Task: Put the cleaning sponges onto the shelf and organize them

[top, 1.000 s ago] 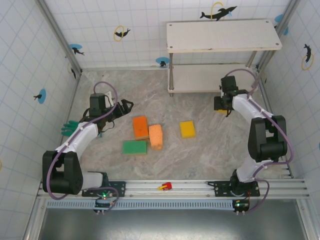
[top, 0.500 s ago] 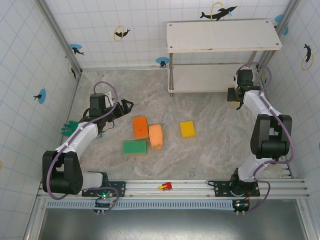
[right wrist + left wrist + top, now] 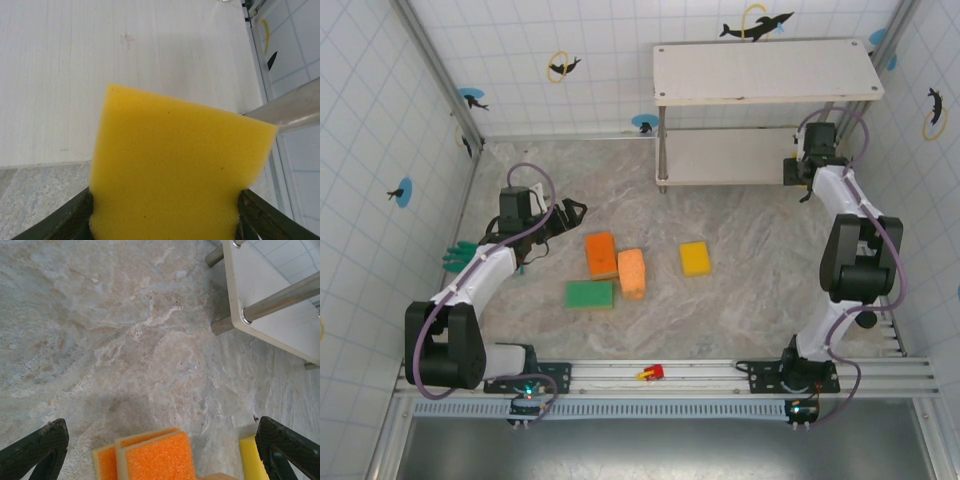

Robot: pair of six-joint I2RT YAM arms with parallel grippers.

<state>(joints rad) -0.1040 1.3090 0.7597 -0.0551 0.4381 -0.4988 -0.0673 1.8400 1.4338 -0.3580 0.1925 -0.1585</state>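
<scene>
**Examiner:** What is found at the right pincer [image 3: 165, 222]?

**Inspector:** It is clenched on a yellow sponge [image 3: 180, 165], which is gripped by its two sides. The sponge is held at the near right corner of the lower board [image 3: 100, 75] of the shelf [image 3: 765, 70], just beside a metal leg [image 3: 295, 107]. Whether it touches the board cannot be told.

**Examiner:** And the left pincer [image 3: 570, 212]?

**Inspector:** It is released and nothing is held. It is stationed over the left of the bench [image 3: 750, 290]. Four blocks are recorded on the bench, well apart from the shelf:
- an orange sponge [image 3: 601, 254]
- a pale orange sponge [image 3: 632, 273]
- a green sponge [image 3: 590, 294]
- a second yellow sponge [image 3: 695, 258]

**Examiner:** What faults are to be feared?

**Inspector:**
- The near part of the held sponge is judged to overhang the board's edge. If it is let go here, it could tip off onto the bench.
- The leg is close on the right, so the block could be skewed by a brush against it.
- The upper board lies above the wrist and could be struck by a steep lift on withdrawal.
- A soft block may cling to one finger and be dragged back out.
</scene>
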